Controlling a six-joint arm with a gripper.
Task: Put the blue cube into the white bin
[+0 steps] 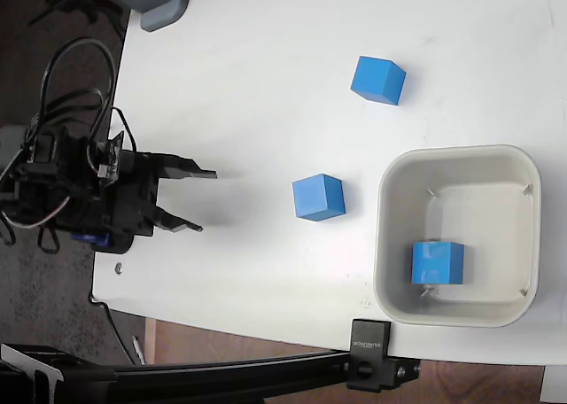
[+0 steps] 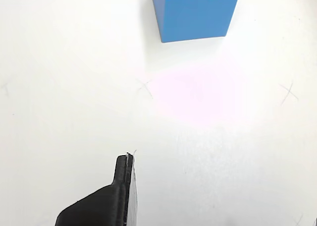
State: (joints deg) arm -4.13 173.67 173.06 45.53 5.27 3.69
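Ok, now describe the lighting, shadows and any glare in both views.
Fixed view: even, bright light; the white table is nearly washed out, and the open gripper throws a soft grey shadow to its right. Each blue cube, such as the middle one, casts only a thin shadow; edges look sharp. Wrist view: a faint pinkish glare patch lies below the cube, and one dark finger shows.

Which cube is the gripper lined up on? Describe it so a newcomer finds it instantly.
In the fixed view, start at the white bin on the right side of the table. The target blue cube sits on the bare table just left of its rim. Unlike the cube inside the bin and the far cube, it lies in line with the open gripper.
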